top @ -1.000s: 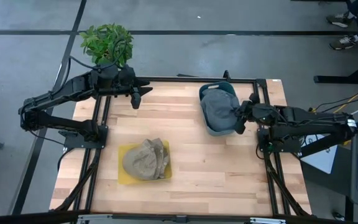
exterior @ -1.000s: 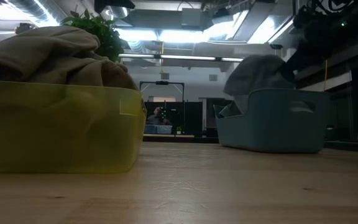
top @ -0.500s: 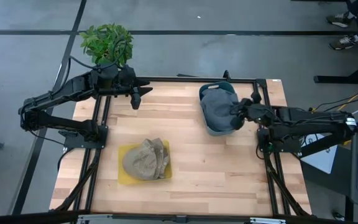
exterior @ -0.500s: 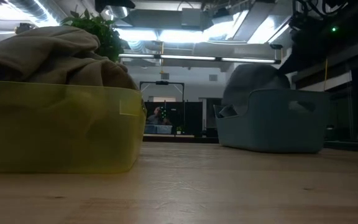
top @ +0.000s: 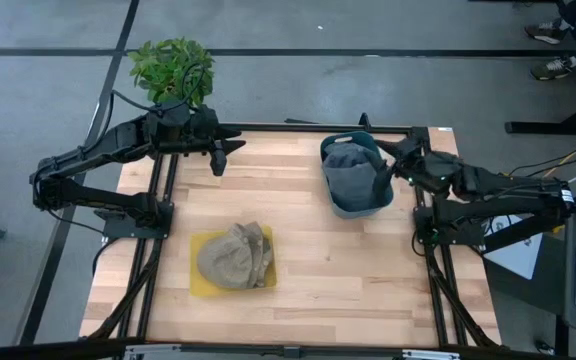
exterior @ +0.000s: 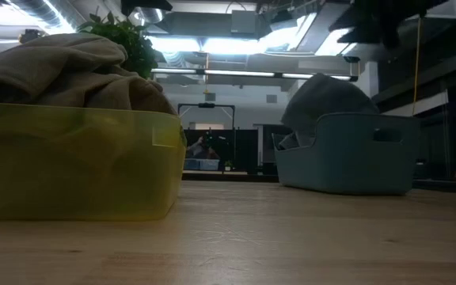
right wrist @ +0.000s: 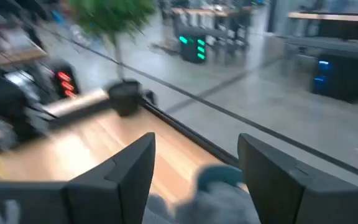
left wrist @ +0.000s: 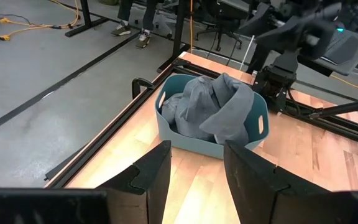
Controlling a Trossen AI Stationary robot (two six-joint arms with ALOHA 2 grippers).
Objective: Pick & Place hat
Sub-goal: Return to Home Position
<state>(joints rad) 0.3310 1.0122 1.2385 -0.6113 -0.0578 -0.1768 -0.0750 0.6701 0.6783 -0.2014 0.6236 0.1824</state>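
We see gray cap (top: 351,172) in blue bin (top: 360,211) at two o'clock, brown cap (top: 233,255) in yellow bin (top: 200,287) at seven; right gripper (top: 391,158) just by blue bin's two o'clock, fingers spread; left gripper (top: 230,152) at eleven, fingers spread

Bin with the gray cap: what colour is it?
The bin is teal blue; left wrist view shows it best.

Table (top: 318,260) was evenly lit from above w/ soft shadows; ceiling lights (exterior: 176,43) glared in low view; right wrist view motion-blurred.
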